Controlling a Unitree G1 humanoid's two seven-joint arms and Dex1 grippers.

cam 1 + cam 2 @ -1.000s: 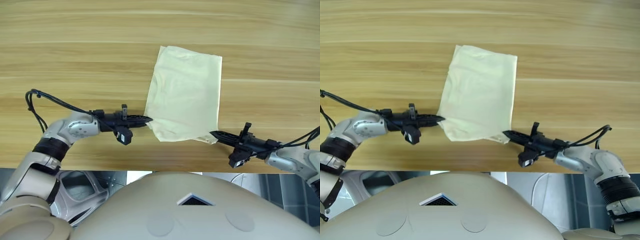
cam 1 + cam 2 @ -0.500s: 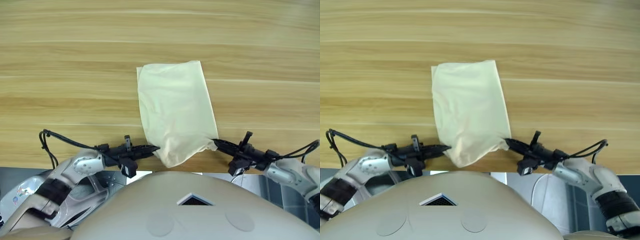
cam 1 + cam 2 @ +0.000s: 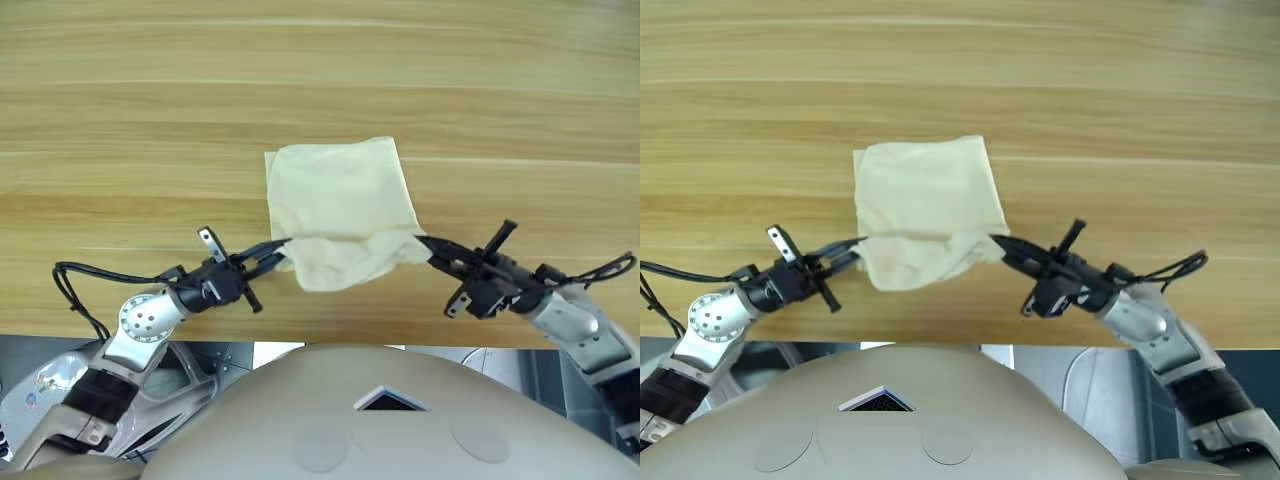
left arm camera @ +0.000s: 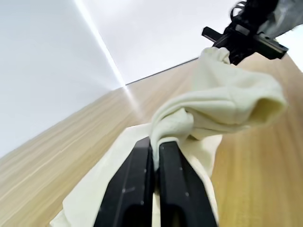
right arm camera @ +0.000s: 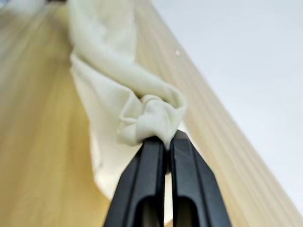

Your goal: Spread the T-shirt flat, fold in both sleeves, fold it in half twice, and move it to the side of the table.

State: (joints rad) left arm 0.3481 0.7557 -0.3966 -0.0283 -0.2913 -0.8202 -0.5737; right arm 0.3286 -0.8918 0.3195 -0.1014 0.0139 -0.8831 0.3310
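The pale yellow T-shirt lies folded on the wooden table, its near edge lifted and sagging between my two grippers. My left gripper is shut on the shirt's near left corner, with cloth bunched over its fingertips. At the near right corner my right gripper is shut on a bunched fold. The far part of the T-shirt rests flat on the wood. In the left wrist view the right gripper shows at the far end of the raised fold.
The table's near edge runs just below both grippers. Bare wood lies on every side of the shirt, with wide room to the left and to the right.
Both grippers have raised the shirt's near edge. The shirt now looks much shorter than before.
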